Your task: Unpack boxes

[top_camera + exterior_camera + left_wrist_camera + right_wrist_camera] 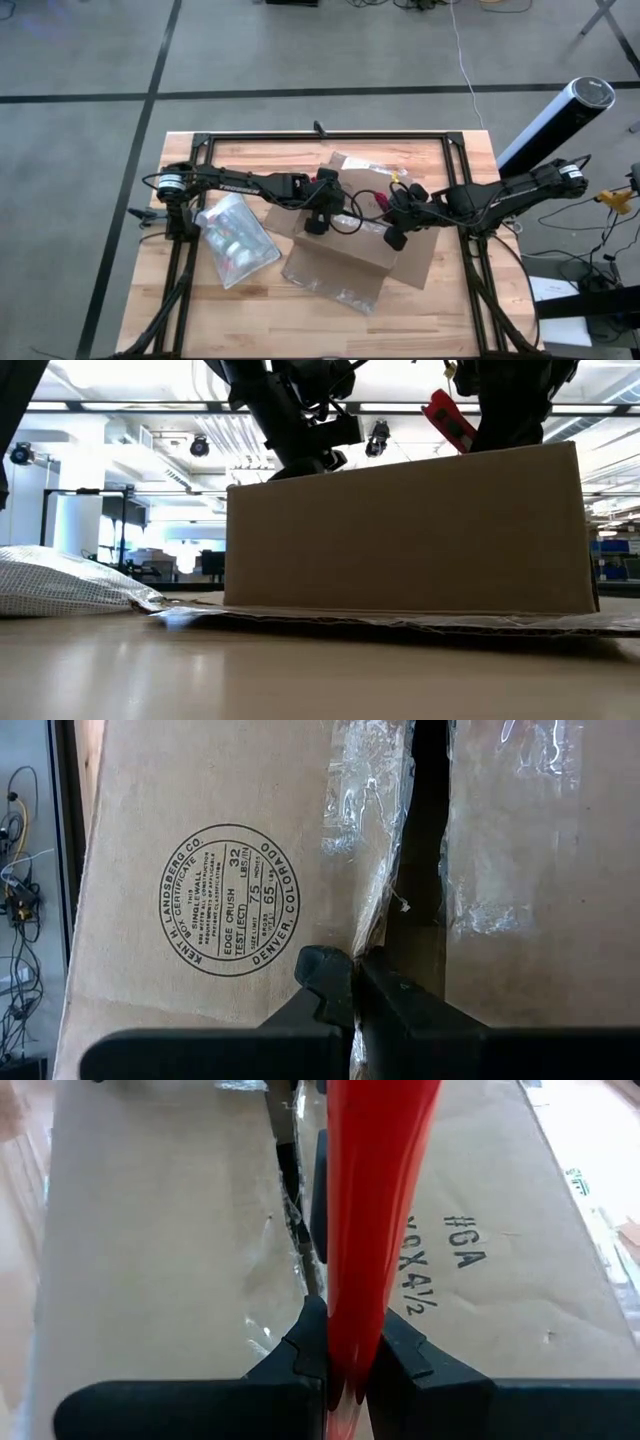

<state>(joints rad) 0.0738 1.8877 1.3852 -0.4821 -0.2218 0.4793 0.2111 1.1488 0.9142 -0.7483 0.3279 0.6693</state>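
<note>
The brown cardboard box (345,255) stands mid-table, its top flaps parted along a dark seam (425,840) edged with torn clear tape. My left gripper (355,982) is shut at the seam, on the box's top (400,530). My right gripper (345,1350) hovers over the box's right part (150,1230), shut on a red utility knife (375,1180). In the low view the knife (450,420) slants above the box's top edge. My left gripper has its shut fingertips (325,970) against the taped edge of one top flap (368,935) at the seam, coming slanting down from the table's left. Whether tape lies pinched between them I cannot tell. My right gripper pinches the knife's red body (350,1320) between its two fingers. The knife sticks up from the fingertips, slanting to the left, clear of the box.
A translucent zip pouch (235,240) lies left of the box, by the left arm. Flat cardboard edged with clear tape (340,292) lies at the box's near side, and cardboard with a white label behind it. Flat cardboard (418,258) spreads to the box's right.
</note>
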